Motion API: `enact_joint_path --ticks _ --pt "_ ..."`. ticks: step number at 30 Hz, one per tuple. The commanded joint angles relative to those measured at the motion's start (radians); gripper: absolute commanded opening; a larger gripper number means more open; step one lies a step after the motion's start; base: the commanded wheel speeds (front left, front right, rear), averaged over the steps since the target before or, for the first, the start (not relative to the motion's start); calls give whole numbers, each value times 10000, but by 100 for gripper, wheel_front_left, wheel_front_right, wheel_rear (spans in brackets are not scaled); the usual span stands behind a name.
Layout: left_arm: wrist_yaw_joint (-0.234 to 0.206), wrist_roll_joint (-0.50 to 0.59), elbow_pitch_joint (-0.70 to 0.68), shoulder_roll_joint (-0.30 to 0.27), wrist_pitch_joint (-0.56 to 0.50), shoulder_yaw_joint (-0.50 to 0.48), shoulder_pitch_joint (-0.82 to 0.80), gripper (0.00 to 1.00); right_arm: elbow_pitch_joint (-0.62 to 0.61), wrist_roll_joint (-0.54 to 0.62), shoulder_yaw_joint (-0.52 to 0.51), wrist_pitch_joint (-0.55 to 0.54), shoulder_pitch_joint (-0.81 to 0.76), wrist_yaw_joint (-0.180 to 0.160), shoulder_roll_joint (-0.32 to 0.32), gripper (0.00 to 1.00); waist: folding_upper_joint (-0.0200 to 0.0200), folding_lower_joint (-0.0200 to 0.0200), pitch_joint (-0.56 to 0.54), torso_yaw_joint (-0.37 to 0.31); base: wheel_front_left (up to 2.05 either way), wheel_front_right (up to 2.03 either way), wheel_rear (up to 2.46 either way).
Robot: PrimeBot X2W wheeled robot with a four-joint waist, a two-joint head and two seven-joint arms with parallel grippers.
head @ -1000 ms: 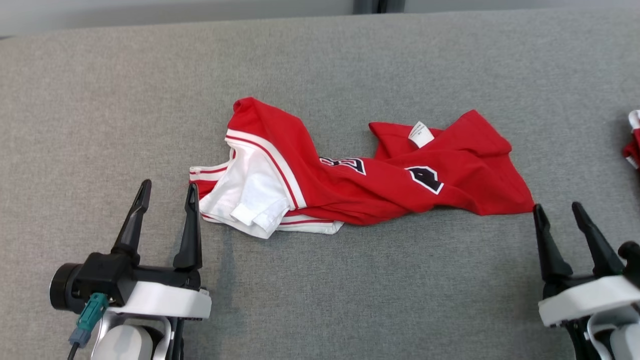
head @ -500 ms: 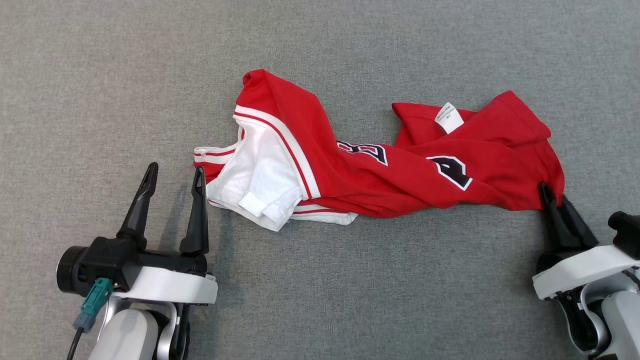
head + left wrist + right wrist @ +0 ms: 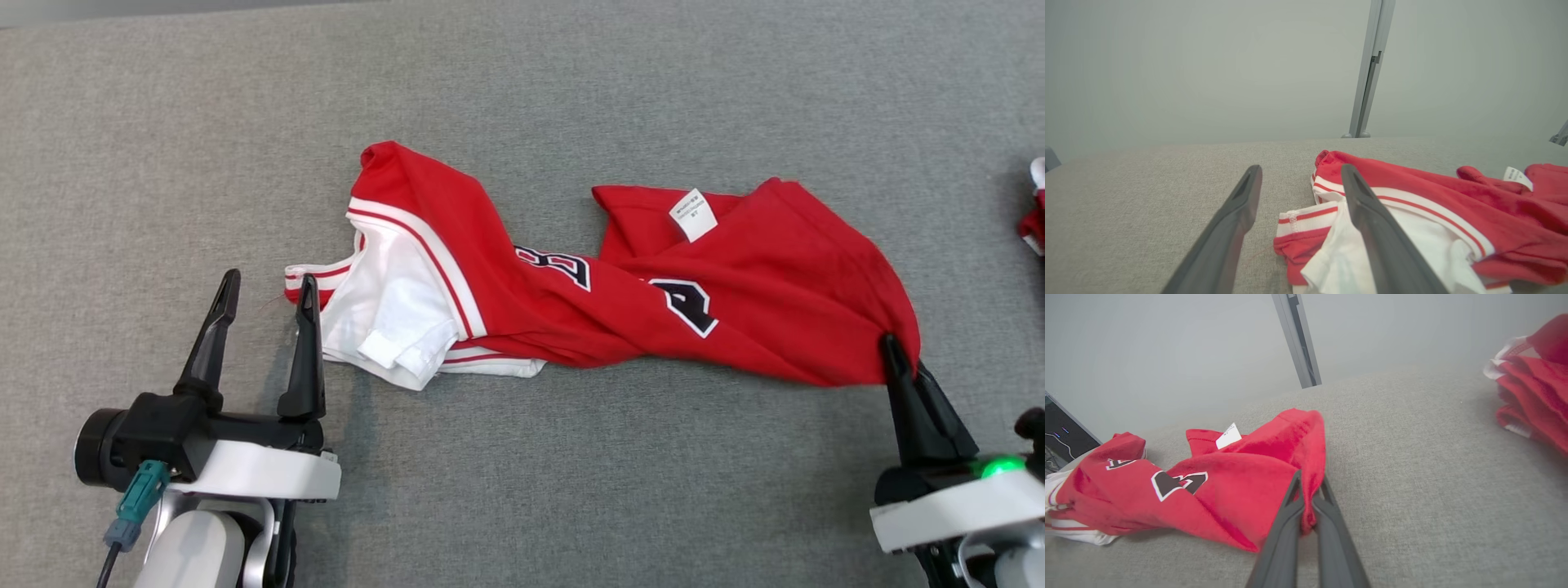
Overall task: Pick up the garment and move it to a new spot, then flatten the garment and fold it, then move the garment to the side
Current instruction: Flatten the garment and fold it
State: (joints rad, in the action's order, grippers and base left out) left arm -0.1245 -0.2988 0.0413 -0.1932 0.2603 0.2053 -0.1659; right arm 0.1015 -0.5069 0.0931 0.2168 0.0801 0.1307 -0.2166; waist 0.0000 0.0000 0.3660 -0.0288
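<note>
Step in hand: pick-up, first grasp made. The garment (image 3: 571,302), red with white trim, lies crumpled on the worktop (image 3: 571,490). The right end effector (image 3: 900,356) is clamped on its right corner and the left end effector (image 3: 269,278) is spread wide at its striped cuff, holding nothing. Next, probably, the right lifts its corner alone; a second ago the right stood open beside that corner.

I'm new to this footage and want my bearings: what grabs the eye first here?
A crumpled red and white jersey sprawls across the middle of the grey table. The right gripper is shut on its near right corner, while the left gripper stands open at its striped white end. Another red garment lies at the right edge.
</note>
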Motion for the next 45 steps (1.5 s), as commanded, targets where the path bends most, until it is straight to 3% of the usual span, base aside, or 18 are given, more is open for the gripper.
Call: enact_joint_path --ticks 1,9,17,23,35,45 --pt "-67 54 -47 -64 45 -67 167 100 -282 -102 -163 -165 -331 2 66 0 0 0 -60 -115 0 0 0" --pt "-105 52 -141 -136 41 -49 239 100 -1393 -1068 -270 -734 -1040 2 319 0 0 0 -170 -315 0 0 0" --pt "-118 62 -171 -73 4 130 49 100 -2472 -3702 -134 -1135 -515 3 320 0 0 0 -191 -189 0 0 0" --pt "-63 17 -160 12 14 224 -109 100 -2497 -5285 -3 -1218 553 3 -61 0 0 0 -23 132 0 0 0" --pt "169 -9 -127 323 50 256 -596 100 -814 -6300 456 -802 3318 5 -959 0 0 0 863 1176 0 0 0" --pt "523 230 -126 670 46 121 -860 100 2224 -6429 1381 -244 5646 6 -1144 0 0 0 1394 1688 0 0 0"
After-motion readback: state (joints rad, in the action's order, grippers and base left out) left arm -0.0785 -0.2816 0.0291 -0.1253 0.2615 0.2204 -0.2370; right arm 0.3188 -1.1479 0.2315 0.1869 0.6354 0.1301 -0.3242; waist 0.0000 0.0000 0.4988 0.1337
